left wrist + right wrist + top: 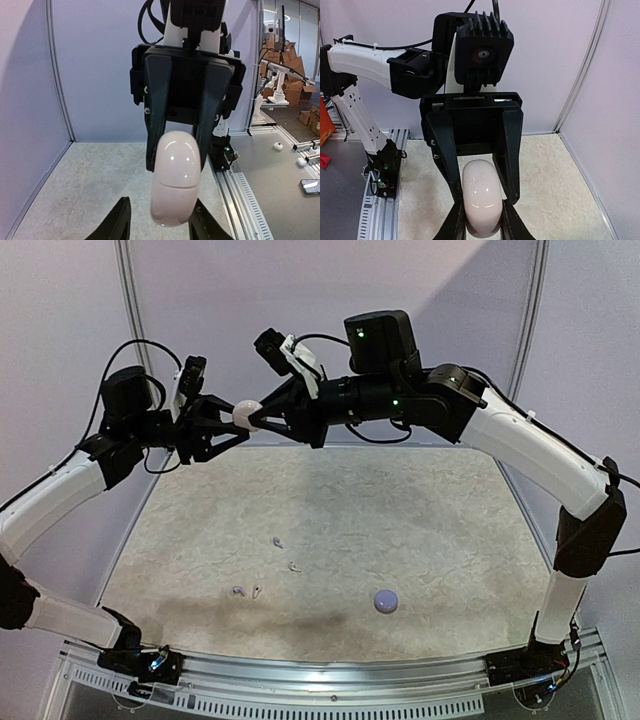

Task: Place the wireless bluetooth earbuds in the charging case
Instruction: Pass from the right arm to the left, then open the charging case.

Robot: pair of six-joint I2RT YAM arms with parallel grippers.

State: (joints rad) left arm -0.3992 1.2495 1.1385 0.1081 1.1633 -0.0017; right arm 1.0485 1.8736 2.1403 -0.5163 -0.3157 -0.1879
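Charging case, look: a smooth, glossy, egg-shaped charging case, whitish with a faint pink-lavender tint, with a thin seam round its middle.
Charging case, lid: shut, so the inside is hidden.
Charging case, place: up in the air over the far side of the table, a little left of centre, between the two claws that meet there tip to tip.
Right claw: the right claw is narrowed onto the case, with both fingers flat against its sides, holding it.
Left claw: the left claw is narrow, with the other end of the case between its fingers. The left wrist view shows a gap at one finger, and I cannot tell whether it grips.
Earbuds: four tiny pale earbuds lie loose on the table, left of centre. One is farthest, one is just nearer and to its right, and a pair lie side by side at the near left.
Earbuds and case: well apart, with none of them in the case.
Other thing: a small round lavender charging case sits on the near part of the table, right of the earbuds. I cannot tell whether it is open or shut.
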